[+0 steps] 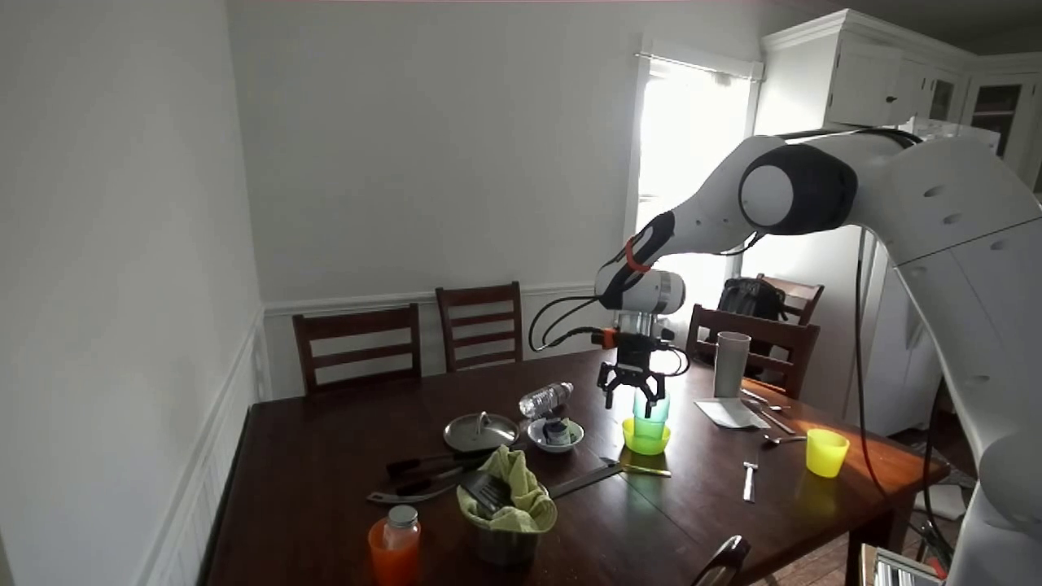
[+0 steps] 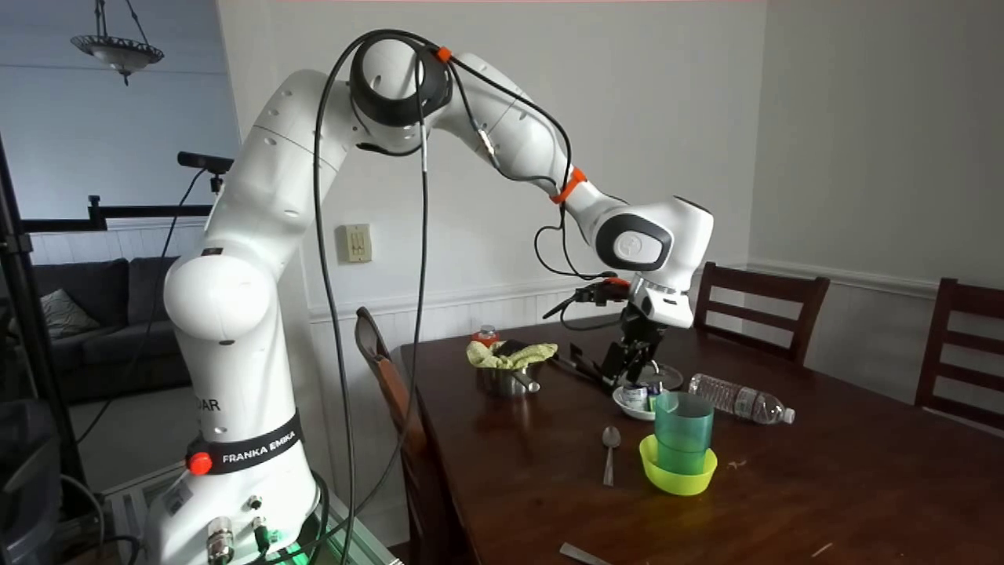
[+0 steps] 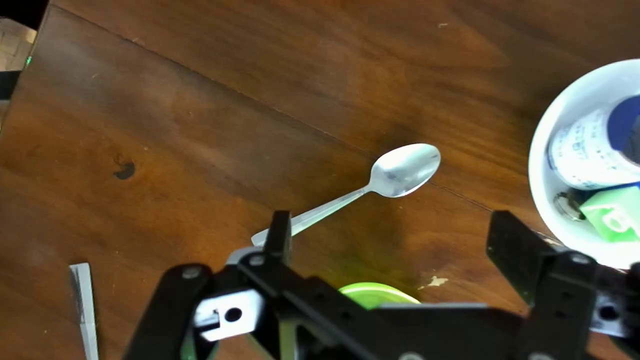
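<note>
The jaws are spread wide and hold nothing; the spoon (image 3: 395,175) is below them, lying flat on the surface (image 3: 200,125), which supports it fully. The teal cup (image 2: 684,428) stands upright inside the yellow bowl (image 2: 657,473), which seems to steady it. The white bowl (image 3: 545,135) contains a white-and-blue container (image 3: 590,150) and a green object (image 3: 617,215). In the pot (image 1: 505,547) are a cloth (image 1: 521,480) and a black spatula (image 1: 487,493); the orange cup (image 1: 396,566) contains a lidded jar (image 1: 401,531).

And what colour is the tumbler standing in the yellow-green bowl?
The tumbler is see-through teal green; it shows best in an exterior view.
</note>
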Motion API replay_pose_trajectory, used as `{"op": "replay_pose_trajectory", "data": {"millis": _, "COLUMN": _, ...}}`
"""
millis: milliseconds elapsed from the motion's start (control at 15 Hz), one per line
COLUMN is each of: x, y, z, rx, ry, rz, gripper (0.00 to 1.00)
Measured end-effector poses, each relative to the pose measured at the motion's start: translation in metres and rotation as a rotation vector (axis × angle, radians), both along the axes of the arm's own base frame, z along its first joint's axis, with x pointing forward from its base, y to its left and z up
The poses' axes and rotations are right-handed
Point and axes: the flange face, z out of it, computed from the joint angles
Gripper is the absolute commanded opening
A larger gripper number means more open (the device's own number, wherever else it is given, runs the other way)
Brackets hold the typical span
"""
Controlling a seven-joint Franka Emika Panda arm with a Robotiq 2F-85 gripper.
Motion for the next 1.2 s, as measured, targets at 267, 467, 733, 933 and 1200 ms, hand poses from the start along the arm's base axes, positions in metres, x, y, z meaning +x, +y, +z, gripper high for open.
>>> {"op": "replay_pose_trajectory", "data": {"millis": 267, "x": -0.013, "y": 0.004, "z": -0.029, "rx": -0.055, "ry": -0.016, "rz": -0.125, "gripper": 1.0}}
{"op": "replay_pose_trajectory", "data": {"millis": 467, "x": -0.023, "y": 0.006, "z": -0.046, "rx": -0.06, "ry": -0.039, "rz": -0.186, "gripper": 1.0}}
{"op": "replay_pose_trajectory", "data": {"millis": 733, "x": -0.03, "y": 0.015, "z": -0.062, "rx": -0.042, "ry": -0.05, "rz": -0.232, "gripper": 1.0}}
{"op": "replay_pose_trajectory", "data": {"millis": 933, "x": -0.036, "y": 0.014, "z": -0.069, "rx": -0.061, "ry": -0.06, "rz": -0.253, "gripper": 1.0}}
{"op": "replay_pose_trajectory", "data": {"millis": 1200, "x": -0.044, "y": 0.011, "z": -0.081, "rx": -0.071, "ry": -0.056, "rz": -0.282, "gripper": 0.92}}
